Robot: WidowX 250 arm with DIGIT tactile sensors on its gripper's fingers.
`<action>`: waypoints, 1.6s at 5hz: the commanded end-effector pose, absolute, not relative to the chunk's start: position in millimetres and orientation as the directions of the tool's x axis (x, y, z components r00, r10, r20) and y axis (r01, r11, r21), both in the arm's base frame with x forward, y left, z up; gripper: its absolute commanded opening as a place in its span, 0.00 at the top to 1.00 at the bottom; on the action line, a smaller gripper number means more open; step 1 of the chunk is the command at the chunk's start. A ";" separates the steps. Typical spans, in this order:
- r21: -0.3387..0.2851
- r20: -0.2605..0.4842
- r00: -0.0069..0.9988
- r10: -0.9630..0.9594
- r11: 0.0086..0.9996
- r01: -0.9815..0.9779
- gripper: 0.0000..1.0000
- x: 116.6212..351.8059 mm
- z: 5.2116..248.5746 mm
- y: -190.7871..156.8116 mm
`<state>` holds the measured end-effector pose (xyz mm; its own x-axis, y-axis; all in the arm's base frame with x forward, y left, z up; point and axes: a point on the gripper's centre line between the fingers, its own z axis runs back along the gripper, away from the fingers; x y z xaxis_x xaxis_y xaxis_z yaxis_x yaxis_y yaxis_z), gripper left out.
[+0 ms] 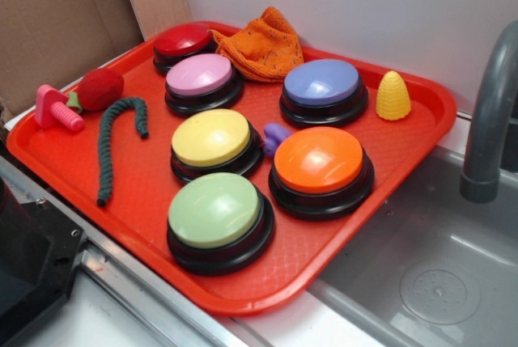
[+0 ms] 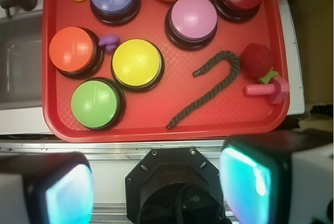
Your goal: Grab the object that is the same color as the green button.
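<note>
Item: green rope piece [image 1: 109,149], dark, twisted, cane-shaped. Location: flat on the red tray [image 1: 267,286], clear of the green button [image 1: 215,209], lying beyond the yellow button [image 1: 212,138] from the orange one. Hooked end points toward the yellow button; the red plush strawberry [image 1: 100,88] and pink screw toy [image 1: 55,109] sit near the crook, not touching as far as can be seen.

Gripper [image 2: 156,185]: held well back from the tray, over the metal edge of the tabletop; fingers [image 2: 68,192] spread wide, holding nothing.

Step in hand: approach and grasp. Judged best taken on the straight shank, midway along, fingers set across its width; this keeps clear of the strawberry and the yellow button. The piece looks thin and low, so the fingers should probably come right down to the tray before closing.

Obscured or unclear:
- Fingers blurred and cropped in the wrist view; absent from the exterior view.
- Small purple object [image 1: 276,135] between the yellow and orange buttons, mostly hidden.
- Orange cloth [image 1: 263,44] partly cut off in the wrist view.
- Rope stiffness: cannot tell.
</note>
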<state>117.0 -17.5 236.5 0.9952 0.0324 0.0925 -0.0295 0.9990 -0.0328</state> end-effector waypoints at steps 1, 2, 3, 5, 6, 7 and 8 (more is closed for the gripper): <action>-0.033 0.092 0.995 0.032 0.999 -0.030 0.00 117.0 236.5 -17.5; -0.065 0.120 0.968 0.223 0.974 -0.216 0.00 124.8 232.5 -0.9; -0.077 0.144 0.899 0.413 0.911 -0.406 0.00 133.1 221.1 17.3; -0.095 0.150 0.773 0.617 0.787 -0.610 0.00 156.2 163.6 48.2; -0.080 0.143 0.744 0.652 0.757 -0.648 0.00 161.8 131.8 63.3; -0.067 0.091 0.758 0.646 0.763 -0.643 0.00 164.4 102.5 78.2; -0.024 0.122 0.751 0.648 0.759 -0.651 0.00 163.6 78.1 85.9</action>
